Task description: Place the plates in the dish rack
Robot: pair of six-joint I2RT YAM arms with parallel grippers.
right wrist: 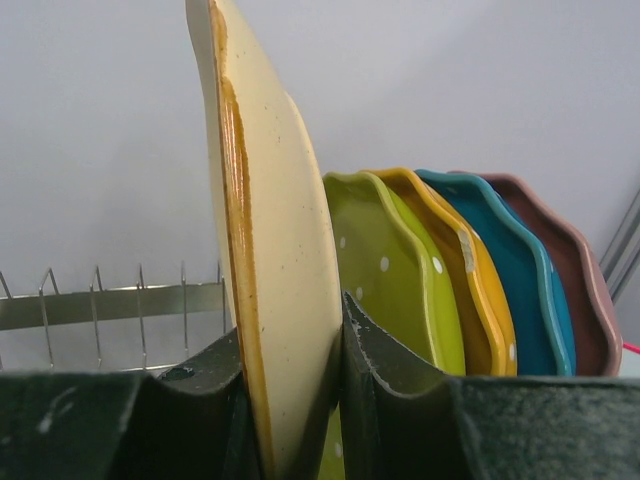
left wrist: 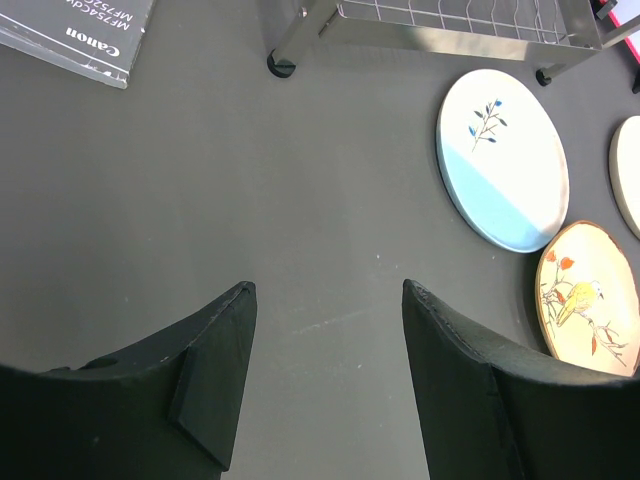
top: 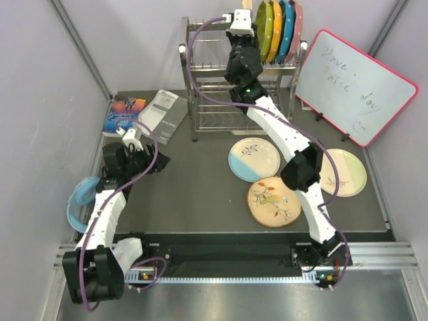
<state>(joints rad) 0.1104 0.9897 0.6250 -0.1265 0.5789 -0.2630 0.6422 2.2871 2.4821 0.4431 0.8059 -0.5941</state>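
Broadly, the dark tabletop (top: 194, 194) offers open room across its centre left. At upper centre, the dish rack (top: 217, 117) carries four scalloped plates (top: 279, 30) on edge at the right end of its top tier. Flat at centre right lie a white-and-blue plate (top: 254, 159), a tan bird plate (top: 273, 200) and, near the right edge, a cream-and-green plate (top: 351, 175). The right tool (right wrist: 290, 330) is clenched on an upright tan plate (right wrist: 280, 220) just left of the green one. The left tool (left wrist: 325, 290) hangs released at left.
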